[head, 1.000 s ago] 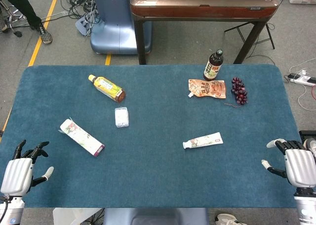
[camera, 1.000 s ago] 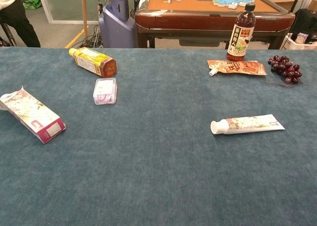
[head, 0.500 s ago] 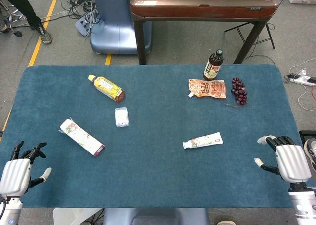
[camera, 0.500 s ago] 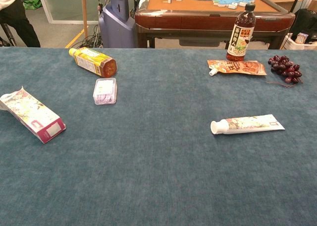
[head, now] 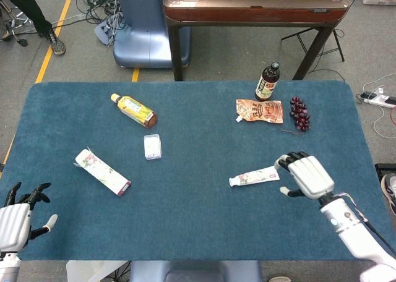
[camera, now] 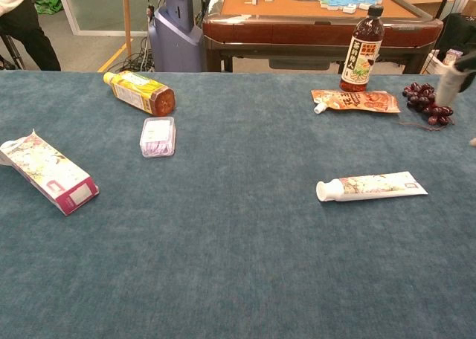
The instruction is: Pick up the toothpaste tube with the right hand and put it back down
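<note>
The white toothpaste tube lies flat on the blue tablecloth right of centre, cap to the left. My right hand hovers just right of the tube's flat end, fingers apart and holding nothing; in the chest view only a fingertip shows at the right edge. My left hand sits at the table's near left corner, fingers spread and empty.
A dark sauce bottle, an orange pouch and grapes lie at the back right. A yellow tea bottle, a small clear box and a floral carton lie on the left. A wooden table stands behind.
My right hand has moved from the near right edge up and left to beside the tube's end. My left hand has slid a little toward the near left corner.
</note>
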Robot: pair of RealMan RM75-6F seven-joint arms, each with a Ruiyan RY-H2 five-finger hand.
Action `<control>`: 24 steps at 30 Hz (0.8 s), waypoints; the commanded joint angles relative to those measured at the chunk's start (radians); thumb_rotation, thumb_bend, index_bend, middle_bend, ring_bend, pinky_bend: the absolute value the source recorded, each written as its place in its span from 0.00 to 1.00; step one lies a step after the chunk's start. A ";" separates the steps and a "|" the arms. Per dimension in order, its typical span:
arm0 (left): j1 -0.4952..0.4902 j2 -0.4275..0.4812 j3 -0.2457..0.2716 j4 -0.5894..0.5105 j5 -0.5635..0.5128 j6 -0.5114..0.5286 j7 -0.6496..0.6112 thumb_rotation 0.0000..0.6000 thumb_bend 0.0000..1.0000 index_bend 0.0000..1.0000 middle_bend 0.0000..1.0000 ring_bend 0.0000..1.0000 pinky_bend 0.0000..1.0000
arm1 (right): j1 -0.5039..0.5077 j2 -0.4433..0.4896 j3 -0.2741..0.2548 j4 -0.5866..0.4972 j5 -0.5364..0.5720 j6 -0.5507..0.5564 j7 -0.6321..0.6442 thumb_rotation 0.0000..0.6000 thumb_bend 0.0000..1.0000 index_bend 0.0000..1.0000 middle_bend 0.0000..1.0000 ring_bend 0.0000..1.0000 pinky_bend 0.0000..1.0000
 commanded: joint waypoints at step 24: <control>0.019 0.018 0.008 0.006 -0.018 -0.010 -0.023 1.00 0.22 0.20 0.43 0.36 0.01 | 0.210 -0.354 -0.044 0.345 0.158 -0.176 -0.133 1.00 0.25 0.37 0.39 0.28 0.30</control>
